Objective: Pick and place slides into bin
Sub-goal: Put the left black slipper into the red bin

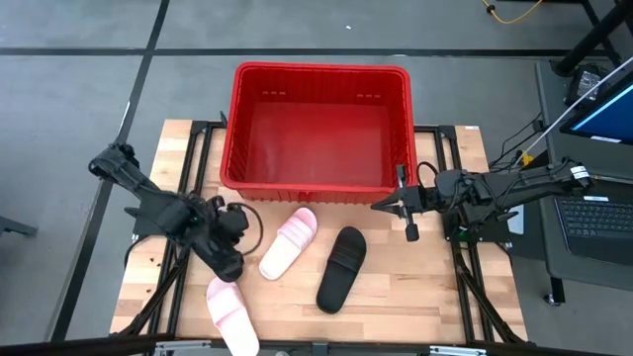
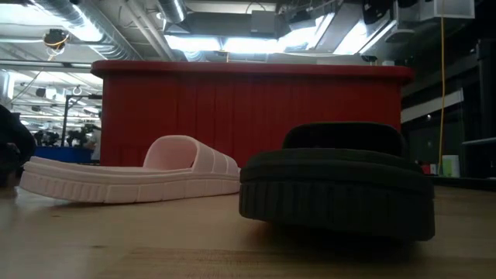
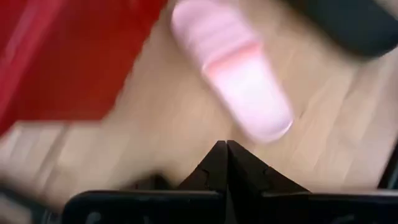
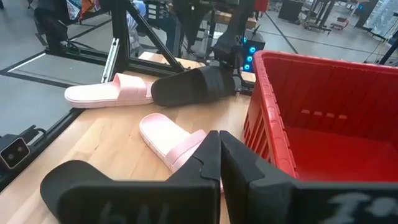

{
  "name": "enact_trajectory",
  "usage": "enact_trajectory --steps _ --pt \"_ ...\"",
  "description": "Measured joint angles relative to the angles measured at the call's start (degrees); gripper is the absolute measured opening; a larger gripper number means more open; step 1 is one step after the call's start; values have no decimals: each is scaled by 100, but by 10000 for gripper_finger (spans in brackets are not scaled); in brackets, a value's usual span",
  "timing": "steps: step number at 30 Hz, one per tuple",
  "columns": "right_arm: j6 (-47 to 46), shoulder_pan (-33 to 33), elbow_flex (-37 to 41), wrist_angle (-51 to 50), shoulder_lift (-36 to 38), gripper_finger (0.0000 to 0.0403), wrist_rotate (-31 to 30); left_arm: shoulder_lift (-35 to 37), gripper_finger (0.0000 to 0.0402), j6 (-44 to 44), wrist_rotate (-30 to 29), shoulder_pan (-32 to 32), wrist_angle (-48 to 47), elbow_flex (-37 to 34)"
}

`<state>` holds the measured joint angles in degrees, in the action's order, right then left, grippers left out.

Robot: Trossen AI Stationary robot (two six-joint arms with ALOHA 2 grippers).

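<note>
Red bin (image 1: 318,188) at table's (image 1: 465,297) far edge. Near it two pink slides (image 1: 289,243) (image 1: 231,314) and one black slide (image 1: 342,268). Both grippers (image 1: 233,229) (image 1: 400,201) shut, holding nothing.

Two pink slides (image 1: 289,243); two black slides (image 1: 341,268); one red bin (image 1: 318,188).

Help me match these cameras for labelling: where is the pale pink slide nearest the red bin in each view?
High view: pale pink slide, mid-table, just in front of the bin.
Low view: at left, before the bin's wall.
Left wrist view: on the wood between bin and black slide.
Right wrist view: on the wood by the bin's corner.
Shared landmark: the red bin.
</note>
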<state>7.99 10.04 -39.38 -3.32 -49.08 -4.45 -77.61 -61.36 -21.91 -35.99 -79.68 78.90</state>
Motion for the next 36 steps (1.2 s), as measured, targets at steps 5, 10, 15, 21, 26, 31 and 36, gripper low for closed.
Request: enact_trajectory --steps 5,10,15,21,26,31,36 --pt "2 0 0 -349 0 6 0 -702 2 -537 905 2 -901 387" --pt "4 -1 4 -555 -4 6 -2 -1115 2 -652 1305 9 -1031 421" --pt "16 -2 4 -611 -4 6 0 -1409 2 -1031 1439 66 -1036 421" --pt "24 0 4 -647 -4 6 -2 -1615 2 -827 1473 140 -1033 419" --pt "7 -1 4 -948 -4 6 -1 -1621 23 -689 1464 138 -1033 419" --pt "7 -2 4 -1131 -4 6 0 -1618 59 -727 1425 85 -1033 415" --pt "6 -2 4 -1153 -4 6 -1 -1618 102 -994 1414 84 -1033 415"
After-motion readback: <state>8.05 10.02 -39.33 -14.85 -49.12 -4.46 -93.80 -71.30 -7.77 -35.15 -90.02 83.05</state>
